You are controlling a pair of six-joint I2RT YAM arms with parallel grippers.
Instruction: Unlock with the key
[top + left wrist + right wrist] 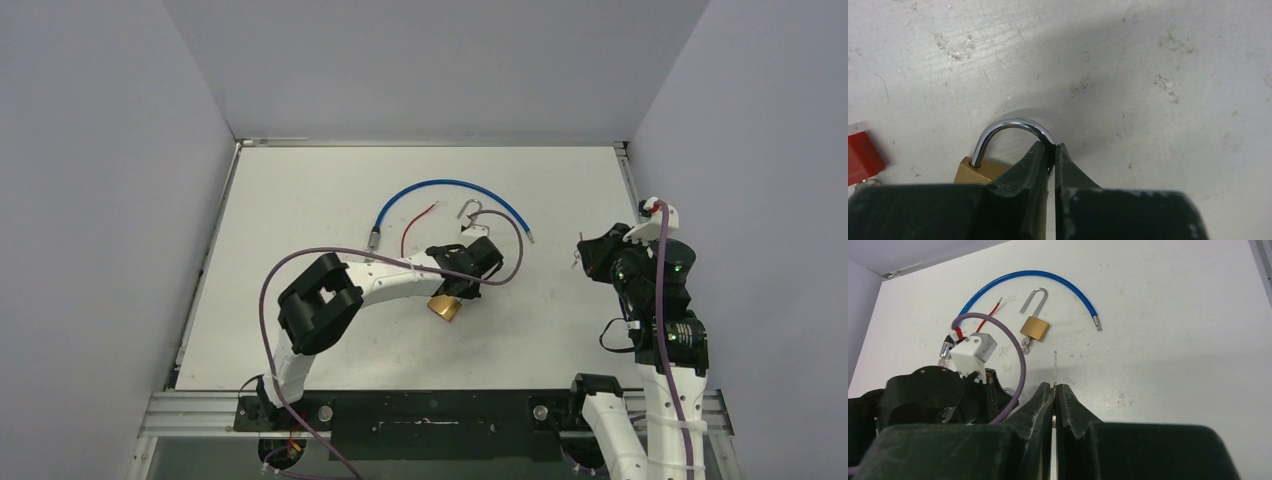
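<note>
Beyond padlock [443, 307]: blue cable [450, 182], red wire [992, 307]

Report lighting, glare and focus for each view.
Top external: even, soft light, faint shadows on the table. Left wrist: bright glare streak on the shackle, broad soft shadow behind it, fingers dark and blurred. Right wrist: fingers out of focus, key and far padlock clearer.

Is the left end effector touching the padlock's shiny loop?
Touching. The left wrist view shows the left end effector shut on the shackle of the brass padlock, pinching its right side.
</note>
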